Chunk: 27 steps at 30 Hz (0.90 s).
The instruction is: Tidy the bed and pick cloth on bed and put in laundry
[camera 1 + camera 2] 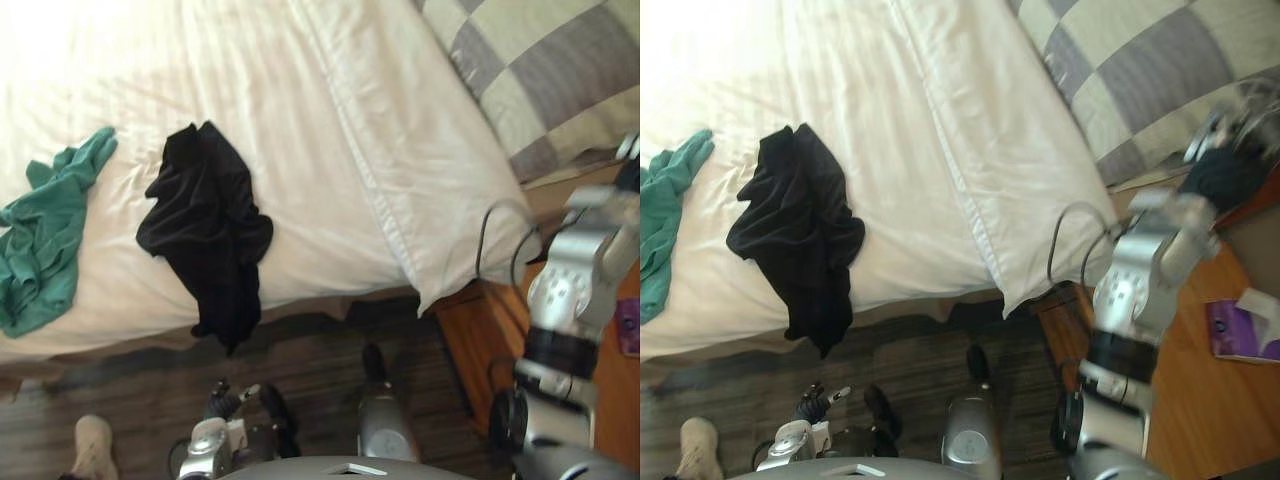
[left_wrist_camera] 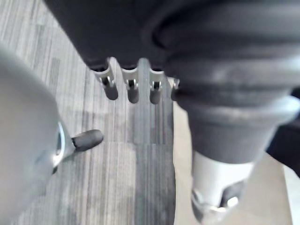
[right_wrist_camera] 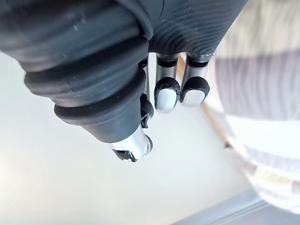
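A black cloth [image 1: 205, 230] lies crumpled on the white bed [image 1: 290, 90], one end hanging over the near edge. A green cloth [image 1: 45, 240] lies bunched at the bed's left side. My left hand [image 1: 210, 440] hangs low over the dark floor in front of the bed; its fingers [image 2: 132, 89] are relaxed and hold nothing. My right hand [image 1: 1225, 170] is raised at the far right, beside the checked cover, well away from both cloths. Its fingers [image 3: 166, 91] hang loose over the bedding with nothing in them.
A white pillow [image 1: 430, 170] lies along the bed's right part, with a grey-and-cream checked cover [image 1: 560, 70] beyond it. An orange wooden surface [image 1: 1200, 400] at the right carries a purple item [image 1: 1235, 330]. A person's shoe [image 1: 92, 445] stands on the floor at the lower left.
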Motion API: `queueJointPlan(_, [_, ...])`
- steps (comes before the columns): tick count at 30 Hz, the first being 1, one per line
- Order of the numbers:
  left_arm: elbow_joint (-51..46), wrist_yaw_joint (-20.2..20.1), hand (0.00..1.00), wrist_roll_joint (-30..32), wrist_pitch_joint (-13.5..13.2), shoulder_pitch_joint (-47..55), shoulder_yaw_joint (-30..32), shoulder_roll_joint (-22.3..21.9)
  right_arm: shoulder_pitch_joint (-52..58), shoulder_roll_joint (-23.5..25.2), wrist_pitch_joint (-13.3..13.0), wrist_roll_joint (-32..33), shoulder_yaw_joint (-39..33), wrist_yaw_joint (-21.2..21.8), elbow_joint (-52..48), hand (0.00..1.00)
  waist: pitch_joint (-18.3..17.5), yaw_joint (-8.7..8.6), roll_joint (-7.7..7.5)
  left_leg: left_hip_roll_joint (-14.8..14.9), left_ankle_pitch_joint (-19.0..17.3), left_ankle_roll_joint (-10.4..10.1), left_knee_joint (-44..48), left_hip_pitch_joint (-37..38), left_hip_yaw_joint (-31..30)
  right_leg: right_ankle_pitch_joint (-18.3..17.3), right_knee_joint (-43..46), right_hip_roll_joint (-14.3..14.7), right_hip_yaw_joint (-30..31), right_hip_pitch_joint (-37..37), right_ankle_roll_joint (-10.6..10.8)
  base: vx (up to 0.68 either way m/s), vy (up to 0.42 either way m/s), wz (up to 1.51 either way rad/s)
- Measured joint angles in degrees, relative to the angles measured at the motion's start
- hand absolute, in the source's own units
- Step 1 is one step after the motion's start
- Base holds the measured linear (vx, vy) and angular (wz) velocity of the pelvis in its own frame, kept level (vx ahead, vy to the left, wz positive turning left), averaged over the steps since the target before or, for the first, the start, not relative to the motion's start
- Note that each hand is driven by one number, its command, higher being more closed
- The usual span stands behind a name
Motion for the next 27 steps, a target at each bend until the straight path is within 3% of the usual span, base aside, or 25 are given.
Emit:
queueJointPlan(5, [-0.78, -0.11, 0.00, -2.66, -1.53, -0.18, -3.53, 0.72, -8.25, -1.11, -3.13, 3.89, 1.52, -0.81, 4.34, 1.00, 2.68, 0.24, 2.14, -0.19, 1.01, 0.17, 0.01, -3.31, -1.21, 0.07, 0.91, -0.40, -0.91, -3.02, 0.01, 0.02, -0.019, 0.12])
queueJointPlan(10, [-1.97, -0.07, 0.00, -5.52, -2.30, -1.77, -8.09, 1.04, -10.88, -0.83, -4.37, 6.79, 1.59, -1.29, 10.15, 1.00, 5.22, 2.80, 4.51, -0.50, 2.14, 0.40, 0.35, -7.35, -1.52, 0.06, 3.06, -0.61, -0.87, -7.94, 0.02, 0.04, -0.010, 0.07])
queueJointPlan(15, [-2.11, 0.05, 0.00, -7.18, -3.24, -4.74, -9.63, 0.40, -9.83, 4.39, -4.49, 8.54, 3.24, -0.99, 12.17, 1.00, 8.54, 3.86, 5.43, -1.25, 3.54, 0.93, 0.38, -11.60, -2.30, -0.79, 7.05, -1.41, -0.89, -13.44, 0.10, 0.01, -0.008, 0.16])
queueJointPlan(17, [-2.11, 0.11, 0.00, -7.18, -3.22, -5.58, -9.50, -0.28, -5.83, 7.35, -4.60, 8.93, 3.71, -0.02, 12.13, 1.00, 8.71, 4.28, 5.27, -1.56, 3.57, 0.90, 0.39, -12.89, -2.48, -1.36, 8.55, -1.76, -0.99, -15.19, 0.15, 0.02, -0.015, 0.16])
queueJointPlan(20, [-2.16, 0.07, 0.00, -7.17, -3.23, -6.37, -7.79, -0.57, 0.62, 13.24, -7.16, 8.93, 5.28, 4.66, 10.56, 1.00, 9.49, 3.89, 4.02, -1.64, 3.28, 1.01, 1.18, -13.37, -2.29, -1.92, 9.68, -2.00, -0.82, -15.97, 0.11, 0.05, -0.022, 0.02])
queueJointPlan(24, [-1.71, -0.09, 0.00, -7.16, -2.94, -7.66, -2.09, -0.95, 11.00, 17.04, -7.40, 8.89, 6.04, 10.97, 12.09, 1.00, 9.86, 3.22, 0.28, 0.01, -0.57, 1.16, 8.20, -12.87, -1.97, -2.65, 10.05, -1.82, -0.67, -13.02, -0.01, 0.11, -0.055, -0.08])
queueJointPlan(27, [-1.43, -0.11, 0.00, -7.17, -2.29, -7.96, 0.98, -1.46, 18.43, 19.54, -5.06, 8.95, 4.61, 11.36, 21.12, 1.00, 9.41, 2.68, -1.91, 0.98, -2.82, 0.83, 11.08, -11.37, -1.88, -2.95, 9.28, -1.52, -0.88, -10.02, -0.02, 0.11, -0.033, -0.09])
